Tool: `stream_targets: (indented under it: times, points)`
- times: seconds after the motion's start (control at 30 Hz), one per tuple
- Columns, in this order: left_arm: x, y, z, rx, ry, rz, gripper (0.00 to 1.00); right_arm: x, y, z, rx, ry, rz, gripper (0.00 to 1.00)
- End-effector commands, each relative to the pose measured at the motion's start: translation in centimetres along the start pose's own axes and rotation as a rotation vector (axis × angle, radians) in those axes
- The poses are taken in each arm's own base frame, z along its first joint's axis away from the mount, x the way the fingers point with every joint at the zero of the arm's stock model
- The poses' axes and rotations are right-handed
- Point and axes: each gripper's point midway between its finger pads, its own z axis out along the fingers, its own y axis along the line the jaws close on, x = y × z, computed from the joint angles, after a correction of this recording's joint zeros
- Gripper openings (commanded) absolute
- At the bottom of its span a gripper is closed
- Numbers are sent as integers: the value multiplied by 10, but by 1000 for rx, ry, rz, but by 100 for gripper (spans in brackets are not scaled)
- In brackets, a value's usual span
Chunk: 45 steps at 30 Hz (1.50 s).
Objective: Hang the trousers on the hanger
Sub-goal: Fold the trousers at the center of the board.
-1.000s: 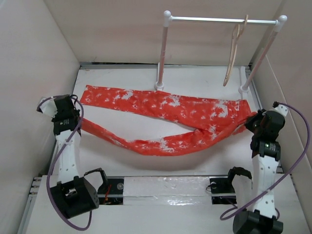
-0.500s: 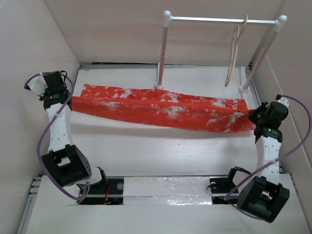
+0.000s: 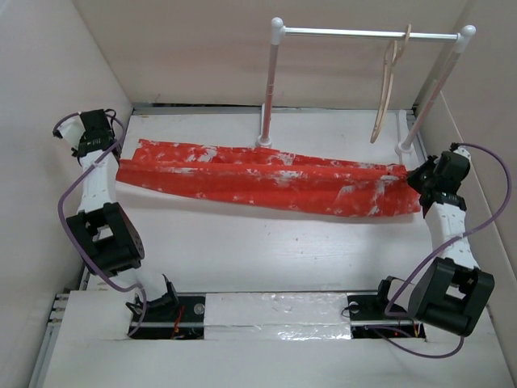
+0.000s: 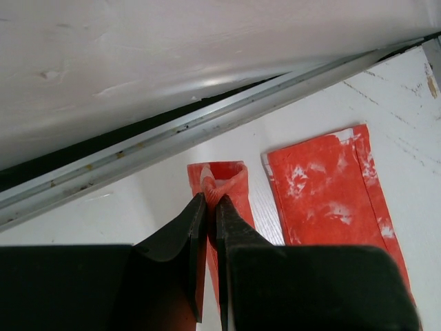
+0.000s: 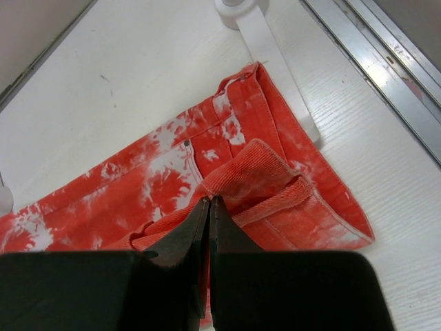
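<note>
Top external view: we hold the trousers point(image 3: 266, 179) taut across mid-frame, left gripper point(image 4: 210, 203) clenched on a leg cuff, right gripper point(image 5: 209, 203) clenched on the waistband. Legs aren't aligned yet; next, we judge, comes laying the held leg down on the other.

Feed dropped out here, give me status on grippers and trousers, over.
Left gripper shut on leg hem; right gripper shut on waistband. Trousers stretched between them. Hanger on rail, empty; nothing in the way.

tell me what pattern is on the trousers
Red-orange trousers with white mottled blotches, clearest in the right wrist view.
</note>
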Motion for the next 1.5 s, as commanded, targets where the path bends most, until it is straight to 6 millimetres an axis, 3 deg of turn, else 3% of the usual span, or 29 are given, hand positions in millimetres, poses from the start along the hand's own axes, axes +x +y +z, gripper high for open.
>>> stream_targets:
  times: [0.0, 0.07, 0.2, 0.23, 0.4, 0.43, 0.5, 0.53, 0.57, 0.6, 0.63, 0.7, 0.73, 0.8, 0.83, 0.97, 1.0, 1.07, 1.17, 1.2, 1.27, 1.3, 1.4, 1.43, 1.47]
  points:
    - [-51, -6, 3, -18, -141, -36, 0, -65, 12, 1, 42, -227, -16, 4]
    - [-53, -11, 7, -14, -139, -32, 0, -67, 14, 7, 67, -237, -15, 4]
    - [-52, -45, 15, 25, -142, 4, 0, -68, 23, 23, 88, -226, -22, 4]
    - [-57, -46, 18, 9, -158, 15, 0, -74, 24, 25, 95, -235, -19, 4]
    - [-51, -69, 42, 5, -135, 42, 0, -81, 26, 42, 92, -251, -13, 4]
    - [-58, -75, 42, 15, -146, 35, 0, -80, 32, 45, 76, -251, -17, 4]
    - [-50, -81, 57, 9, -128, 55, 0, -84, 38, 52, 70, -254, -18, 4]
    - [-58, -89, 57, 22, -135, 48, 0, -79, 35, 63, 84, -236, -20, 4]
    - [-56, -93, 63, 24, -128, 55, 0, -77, 38, 68, 81, -224, -25, 5]
    - [-42, -101, 76, 22, -102, 89, 0, -83, 41, 72, 81, -231, -26, 5]
    - [-51, -108, 75, 27, -112, 87, 0, -72, 40, 84, 98, -198, -36, 6]
    - [-28, -121, 93, 20, -78, 151, 0, -74, 45, 93, 98, -197, -44, 8]
    - [-38, -129, 92, 32, -95, 147, 1, -73, 42, 98, 113, -193, -46, 10]
    - [-19, -144, 102, 37, -81, 184, 8, -66, 43, 108, 120, -175, -51, 13]
    - [-24, -146, 104, 34, -104, 191, 11, -69, 44, 110, 120, -182, -52, 17]
    - [-5, -158, 115, 43, -107, 232, 23, -65, 47, 118, 119, -171, -63, 32]
    - [0, -158, 119, 42, -97, 238, 40, -59, 50, 121, 115, -156, -66, 37]
    - [4, -156, 121, 37, -85, 252, 48, -56, 52, 121, 103, -143, -63, 56]
    - [3, -149, 117, 26, -92, 263, 63, -61, 58, 110, 74, -158, -57, 69]
    - [-5, -149, 108, 36, -105, 254, 68, -56, 56, 106, 70, -150, -58, 71]
    - [-2, -141, 105, 45, -84, 244, 69, -59, 72, 87, 11, -174, -63, 72]
    - [-3, -137, 98, 51, -82, 237, 71, -47, 66, 82, 16, -158, -65, 72]
    - [-14, -123, 83, 65, -80, 201, 74, -41, 85, 52, -76, -177, -79, 83]
    - [2, -115, 84, 68, -43, 205, 74, -20, 83, 47, -85, -140, -91, 84]
    - [5, -111, 80, 72, -37, 198, 74, -23, 90, 31, -126, -165, -92, 84]
